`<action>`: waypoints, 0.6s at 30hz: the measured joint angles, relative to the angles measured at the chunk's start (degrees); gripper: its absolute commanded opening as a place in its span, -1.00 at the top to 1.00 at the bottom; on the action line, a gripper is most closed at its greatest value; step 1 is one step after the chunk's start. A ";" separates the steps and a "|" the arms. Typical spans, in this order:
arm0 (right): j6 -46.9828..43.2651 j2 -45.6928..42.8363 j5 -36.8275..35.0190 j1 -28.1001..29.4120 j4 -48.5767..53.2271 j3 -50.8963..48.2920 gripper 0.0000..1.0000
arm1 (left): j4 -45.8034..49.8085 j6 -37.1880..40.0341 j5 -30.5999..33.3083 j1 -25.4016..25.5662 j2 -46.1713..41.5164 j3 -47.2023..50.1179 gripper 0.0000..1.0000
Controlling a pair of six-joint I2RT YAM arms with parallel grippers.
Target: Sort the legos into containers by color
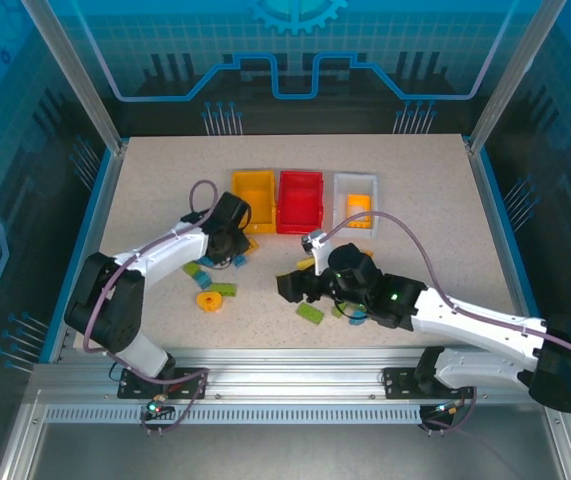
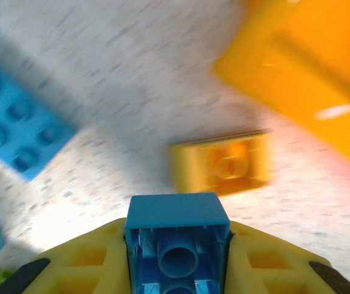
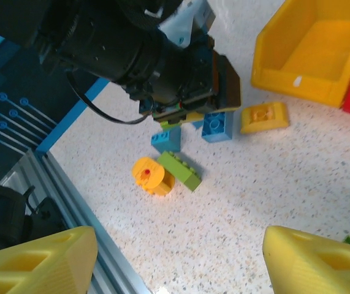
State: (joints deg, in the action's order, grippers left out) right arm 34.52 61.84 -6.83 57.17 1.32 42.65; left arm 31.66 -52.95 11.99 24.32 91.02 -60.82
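Observation:
My left gripper (image 2: 178, 248) is shut on a small blue lego (image 2: 178, 233), seen hollow side up between the yellow fingers. It hangs just in front of the yellow-orange container (image 1: 253, 187), over a flat yellow lego (image 2: 224, 162) and beside another blue lego (image 2: 15, 125). The red container (image 1: 299, 200) and the white container (image 1: 355, 192) stand to its right in a row. My right gripper (image 3: 178, 263) is open and holds nothing, high over bare table. Ahead of it lie a round yellow lego (image 3: 152, 176) and a green lego (image 3: 179, 170).
The left arm's wrist (image 3: 162, 55) hangs over several blue legos (image 3: 217, 125) near the yellow-orange container (image 3: 309, 49). A yellow piece (image 1: 359, 208) lies in the white container. More green legos (image 1: 310, 312) lie by the right arm. The metal rail (image 3: 70, 196) marks the table's near edge.

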 measured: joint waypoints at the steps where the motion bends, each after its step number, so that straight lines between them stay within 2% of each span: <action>1: 0.26 -0.74 -0.50 -0.55 -0.61 -0.42 -0.49 | 0.20 1.95 0.20 0.15 0.17 -2.62 0.43; 6: 1.77 -1.46 -2.38 -4.72 -4.02 -0.68 -0.51 | 0.76 10.64 0.57 0.17 5.31 -15.06 0.42; 10: 2.21 -1.44 -3.28 -7.08 -6.97 -0.68 -0.52 | 1.14 17.33 0.83 -0.35 13.86 -24.61 0.42; 18: 2.62 0.48 -3.45 -8.31 -8.26 -0.55 -0.52 | 2.99 25.59 0.31 -3.21 28.59 -37.66 0.30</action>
State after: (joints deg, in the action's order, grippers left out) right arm 37.15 62.33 -10.28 48.86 -6.94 42.11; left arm 34.65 -27.35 12.29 21.10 119.61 -98.48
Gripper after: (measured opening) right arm 0.760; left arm 0.343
